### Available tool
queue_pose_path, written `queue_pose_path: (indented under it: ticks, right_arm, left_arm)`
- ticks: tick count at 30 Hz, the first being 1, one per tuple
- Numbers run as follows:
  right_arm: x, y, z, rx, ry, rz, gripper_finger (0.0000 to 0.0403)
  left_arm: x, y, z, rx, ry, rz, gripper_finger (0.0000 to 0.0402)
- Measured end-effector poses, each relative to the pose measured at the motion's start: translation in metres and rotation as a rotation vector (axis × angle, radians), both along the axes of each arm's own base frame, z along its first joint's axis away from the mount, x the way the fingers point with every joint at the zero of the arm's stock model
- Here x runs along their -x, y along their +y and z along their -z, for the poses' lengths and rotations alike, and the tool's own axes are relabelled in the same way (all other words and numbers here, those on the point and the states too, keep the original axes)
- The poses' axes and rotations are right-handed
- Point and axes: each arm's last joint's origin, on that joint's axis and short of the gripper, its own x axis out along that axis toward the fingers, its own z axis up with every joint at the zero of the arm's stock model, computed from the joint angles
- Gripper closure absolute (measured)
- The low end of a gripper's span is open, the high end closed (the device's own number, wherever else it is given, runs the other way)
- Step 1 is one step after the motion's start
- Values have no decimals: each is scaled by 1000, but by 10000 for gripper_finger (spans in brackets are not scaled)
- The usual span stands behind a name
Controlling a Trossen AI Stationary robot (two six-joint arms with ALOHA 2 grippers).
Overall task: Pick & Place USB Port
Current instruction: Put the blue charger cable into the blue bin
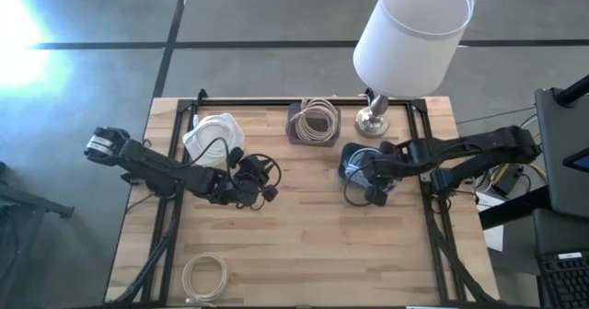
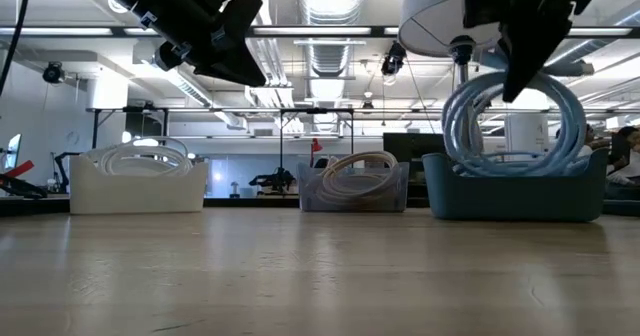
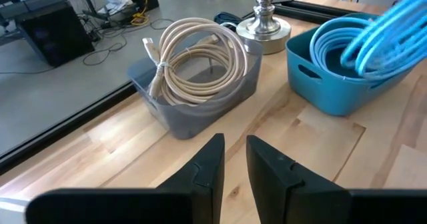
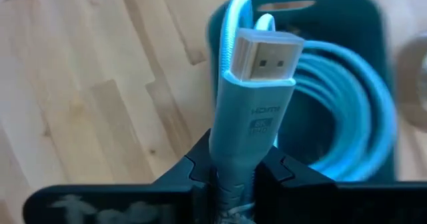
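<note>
A light-blue HDMI cable coil point(image 2: 515, 116) hangs under my right gripper point(image 4: 233, 177), which is shut on it above the teal bin point(image 2: 515, 191). The cable's plug point(image 4: 263, 57) sticks out past the fingers. In the high view the right gripper point(image 1: 375, 188) is at the bin's point(image 1: 352, 154) near side. My left gripper point(image 3: 235, 161) is open by a narrow gap and holds nothing. It hovers above the table's middle left point(image 1: 262, 182) and faces the grey bin of beige cable point(image 3: 197, 64). My right gripper pinches the light-blue cable between its two fingers just behind the plug's moulded body point(image 4: 235, 154), and the plug points away beyond the fingertips. The coil point(image 2: 470, 111) hangs below the gripper, and its lowest loops dip behind the teal bin's rim point(image 2: 450, 161).
A white bin with white cable point(image 1: 212, 134) stands at the far left, the grey bin point(image 1: 313, 122) at the far middle, and a lamp point(image 1: 375, 116) beside the teal bin. A cream cable coil point(image 1: 204, 277) lies near the table's near left edge. Bare wood spans the middle.
</note>
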Motion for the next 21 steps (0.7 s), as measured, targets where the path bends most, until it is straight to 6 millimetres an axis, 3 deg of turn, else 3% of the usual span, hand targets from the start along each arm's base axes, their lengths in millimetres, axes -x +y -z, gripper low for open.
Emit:
queue_pose_path:
  ticks: [5,14,21]
  right_arm:
    - [-3,1,8,-12,-15,-80,355]
    - [-6,1,-10,-2,-67,-113,354]
    - [-5,1,-5,-10,-54,-63,335]
  left_arm:
    - [0,0,0,10,-11,-5,333]
    - [0,0,0,14,-15,-7,333]
    - [0,0,1,13,-13,-7,337]
